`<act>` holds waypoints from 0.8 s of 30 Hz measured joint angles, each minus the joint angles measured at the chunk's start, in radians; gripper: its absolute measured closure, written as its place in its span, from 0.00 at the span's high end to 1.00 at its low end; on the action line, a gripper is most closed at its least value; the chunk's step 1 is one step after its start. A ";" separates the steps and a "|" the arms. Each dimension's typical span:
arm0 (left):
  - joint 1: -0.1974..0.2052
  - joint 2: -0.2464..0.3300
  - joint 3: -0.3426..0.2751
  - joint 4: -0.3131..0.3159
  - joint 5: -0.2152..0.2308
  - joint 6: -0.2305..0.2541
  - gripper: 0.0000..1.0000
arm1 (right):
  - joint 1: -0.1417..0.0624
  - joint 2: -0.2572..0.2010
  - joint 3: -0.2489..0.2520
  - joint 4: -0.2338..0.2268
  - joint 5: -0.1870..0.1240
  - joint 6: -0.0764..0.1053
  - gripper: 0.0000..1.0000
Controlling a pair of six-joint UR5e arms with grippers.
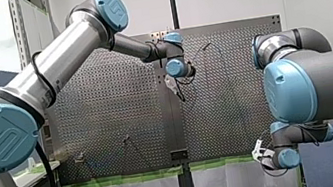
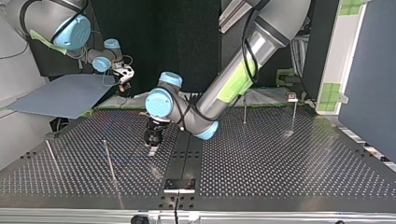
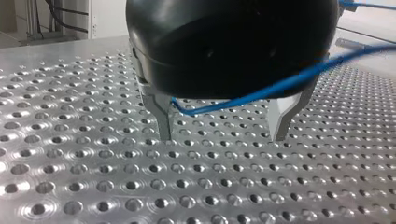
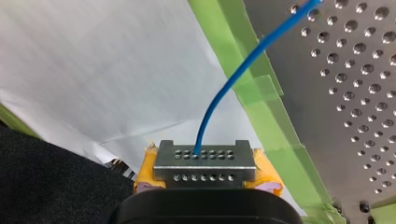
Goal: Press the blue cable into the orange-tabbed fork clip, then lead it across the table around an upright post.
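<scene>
Cable held at one end, clip step not yet done

The table was a wide perforated plate with thin upright posts standing well apart on it, one post toward the top view's right and another toward its left. My left arm reached over the plate to about its middle. My right arm was at the table's edge.

My left gripper stood low over the holes, its metal fingers spread wide and closed on nothing. The blue cable ran through the gap just under the palm, touching neither finger as far as I could tell. My right gripper sat off the plate, beside the green tape along its edge. Its yellow pads were pinched onto a perforated metal block, and the cable rose out of it and curved over the table.

The orange-tabbed clip could not be picked out in any view, so whether the cable sat in it could not be told. I judged the pressing step to be the one in hand, with the routing around a post not begun. The next move called for the left fingers to close on the cable, carry it over the fork and push straight down, while the right gripper gave slack rather than pulled.
</scene>
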 joint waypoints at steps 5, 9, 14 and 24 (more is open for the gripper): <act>0.000 0.000 0.000 -0.013 0.009 0.000 1.00 | -0.005 0.001 -0.005 0.002 0.000 -0.013 0.00; 0.002 0.001 0.000 -0.019 0.023 -0.009 1.00 | -0.011 0.001 -0.013 0.004 -0.001 -0.016 0.00; 0.004 0.001 0.000 -0.031 0.067 -0.047 1.00 | -0.019 0.001 -0.020 0.007 -0.003 -0.017 0.00; 0.010 0.003 0.000 -0.120 0.128 -0.071 1.00 | -0.025 0.001 -0.021 0.026 -0.005 -0.036 0.00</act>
